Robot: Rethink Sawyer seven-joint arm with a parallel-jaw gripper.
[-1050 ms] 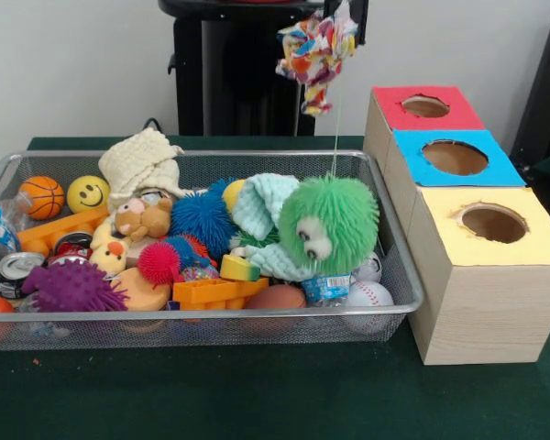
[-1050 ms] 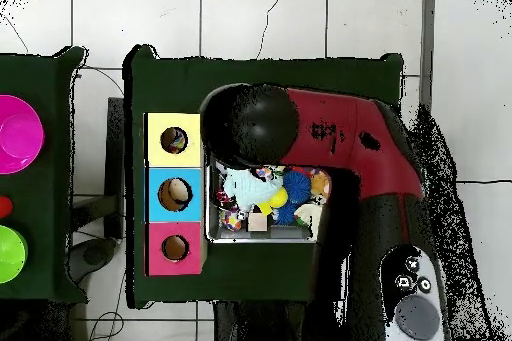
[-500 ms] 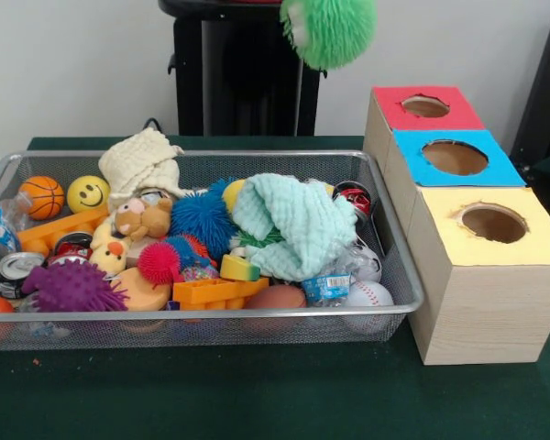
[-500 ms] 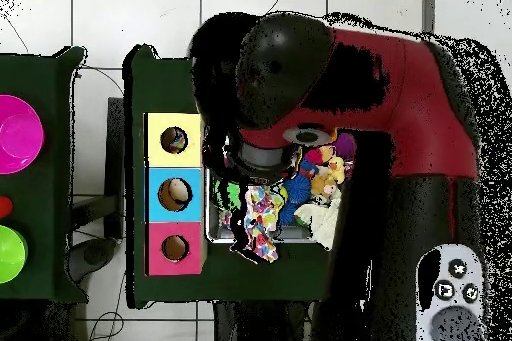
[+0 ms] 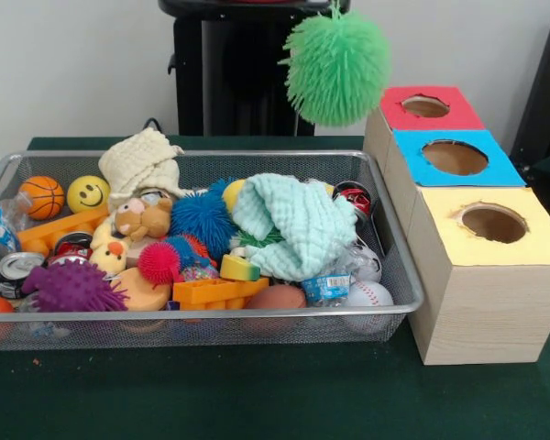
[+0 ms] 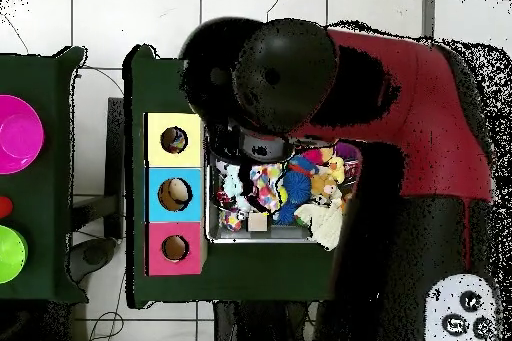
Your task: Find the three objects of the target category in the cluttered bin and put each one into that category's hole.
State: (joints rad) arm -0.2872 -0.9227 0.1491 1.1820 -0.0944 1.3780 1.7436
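Since half a second ago the green fuzzy ball (image 5: 336, 67) has dropped lower in the front view: then it was cut off by the top edge, now nearly the whole of it shows, hanging in the air above the far right corner of the wire bin (image 5: 399, 266) and just left of the red-topped box (image 5: 399, 117). It touches nothing below it. The fingers of the gripper on the red and black arm (image 6: 400, 87) are closed.

The bin sits on the green tabletop (image 5: 257, 394), full of clutter. A pale green cloth (image 5: 293, 225) lies heaped near the middle, with a blue spiky ball (image 5: 202, 220) to its left and a small plush bear (image 5: 145, 218) beside that. Along the left end are a mini basketball (image 5: 42, 196), a yellow smiley ball (image 5: 88, 193) and a purple spiky toy (image 5: 71, 287). A cream knitted cloth (image 5: 143, 161) rests against the far wall. A baseball (image 5: 369, 293) lies in the near right corner.

To the right of the bin stand three boxes in a row, each with a round hole on top: red-topped farthest, the blue-topped box (image 5: 495, 170) in the middle, the yellow-topped box (image 5: 541, 240) nearest.
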